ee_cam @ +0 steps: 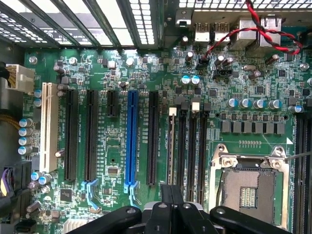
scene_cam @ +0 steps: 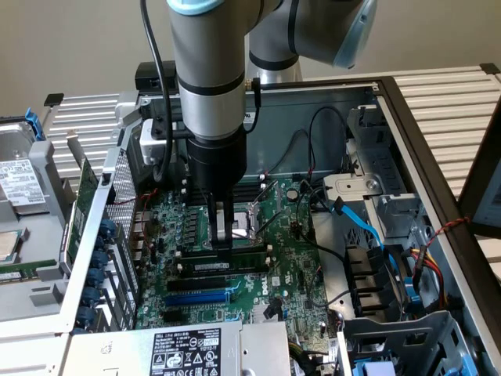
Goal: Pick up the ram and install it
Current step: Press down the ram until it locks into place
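I see my end effector (scene_cam: 222,252) down inside the open computer case (scene_cam: 407,117), fingers nearly together and pressing on the ram (scene_cam: 227,266). The stick sits edge-up in a black slot, just above the blue expansion slot (scene_cam: 197,298) on the motherboard (scene_cam: 293,274).

Two ram (scene_cam: 249,265) sticks — one in the slot under the fingers, one in the tray at the left. On the board there is one blue expansion slot (ee_cam: 131,141), one white slot (ee_cam: 47,126) and four black expansion slots (ee_cam: 91,136) — three long, one short. The memory slots (ee_cam: 191,146) look like four, though they crowd together. There is one processor socket (ee_cam: 248,190) and one red-and-black twisted wire (ee_cam: 273,34).
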`<act>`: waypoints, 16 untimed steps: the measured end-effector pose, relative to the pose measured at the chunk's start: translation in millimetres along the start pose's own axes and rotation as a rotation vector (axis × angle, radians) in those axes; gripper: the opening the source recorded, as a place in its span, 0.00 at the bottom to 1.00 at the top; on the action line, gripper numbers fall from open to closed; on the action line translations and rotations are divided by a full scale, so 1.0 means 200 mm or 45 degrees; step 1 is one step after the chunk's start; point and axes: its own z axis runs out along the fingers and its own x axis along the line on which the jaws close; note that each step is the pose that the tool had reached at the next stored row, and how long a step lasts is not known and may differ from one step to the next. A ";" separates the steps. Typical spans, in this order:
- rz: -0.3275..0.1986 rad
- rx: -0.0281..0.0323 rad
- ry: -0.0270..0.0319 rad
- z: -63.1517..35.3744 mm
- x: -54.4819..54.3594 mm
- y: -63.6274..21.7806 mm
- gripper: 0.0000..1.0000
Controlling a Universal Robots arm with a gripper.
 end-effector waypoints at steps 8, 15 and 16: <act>0.000 -0.0079 0.0014 -0.114 0.00 0.001 0.11; 0.000 -0.0079 -0.0004 -0.118 0.01 0.001 0.11; 0.000 -0.0080 -0.0003 -0.118 0.01 0.001 0.11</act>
